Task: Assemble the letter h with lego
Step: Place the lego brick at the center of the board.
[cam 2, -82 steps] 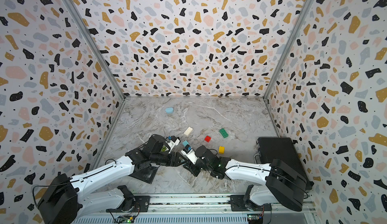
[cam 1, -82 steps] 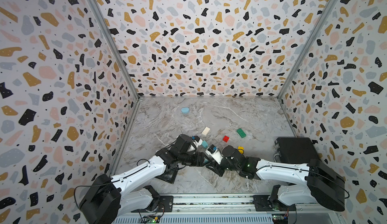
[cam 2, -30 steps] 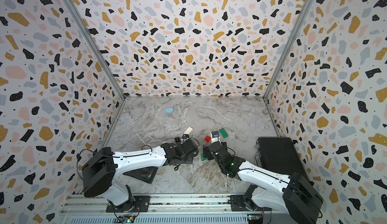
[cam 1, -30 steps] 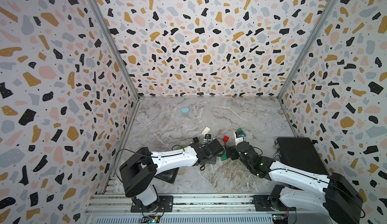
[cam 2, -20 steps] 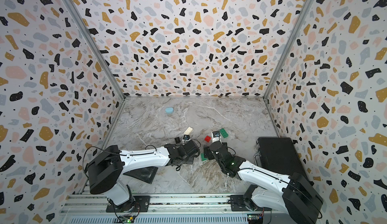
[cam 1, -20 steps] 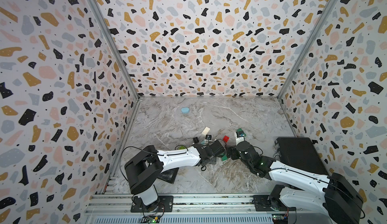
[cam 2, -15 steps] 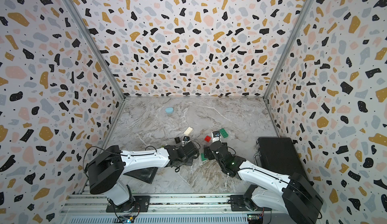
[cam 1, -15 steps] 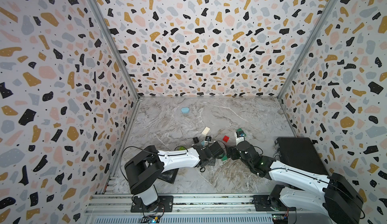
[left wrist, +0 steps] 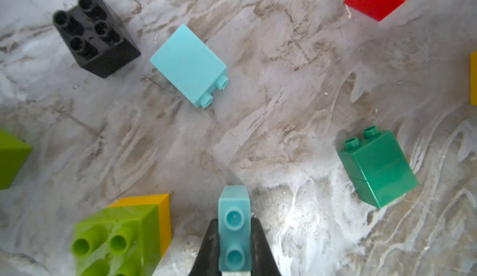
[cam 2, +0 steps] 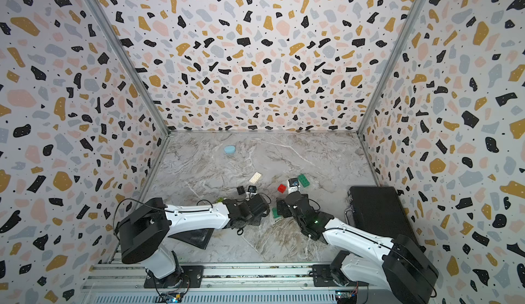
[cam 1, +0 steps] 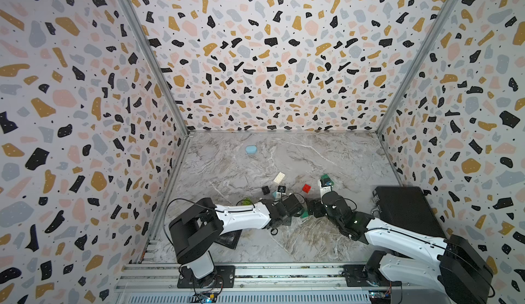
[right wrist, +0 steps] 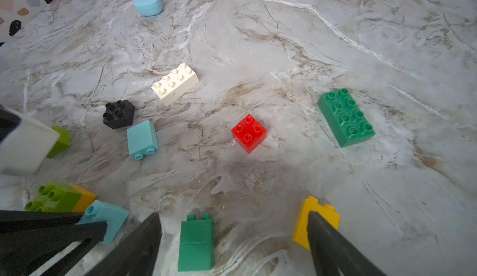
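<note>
A grey marbled tabletop (cam 1: pixel 284 152) lies inside terrazzo-patterned walls (cam 1: pixel 255 47). Lego is scattered near its front middle: a white brick (right wrist: pixel 175 84), a red brick (right wrist: pixel 248 133), a long green brick (right wrist: pixel 346 117) and a black brick (right wrist: pixel 118 113). Both arms reach low toward the centre. The left gripper (left wrist: pixel 234 225) pinches a narrow light-blue brick (left wrist: pixel 234 205). The right gripper (right wrist: pixel 232 215) is spread astride a small green stack (right wrist: pixel 197 241), with a yellow brick (right wrist: pixel 300 223) against one finger.

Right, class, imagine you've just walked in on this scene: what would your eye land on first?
Probably the loud speckled walls boxing in a marble table. Bright toy bricks lie scattered toward its front, a red brick among them. There the left gripper is shut on a pale blue brick, and the right gripper stands open with a green stack between its fingers.
</note>
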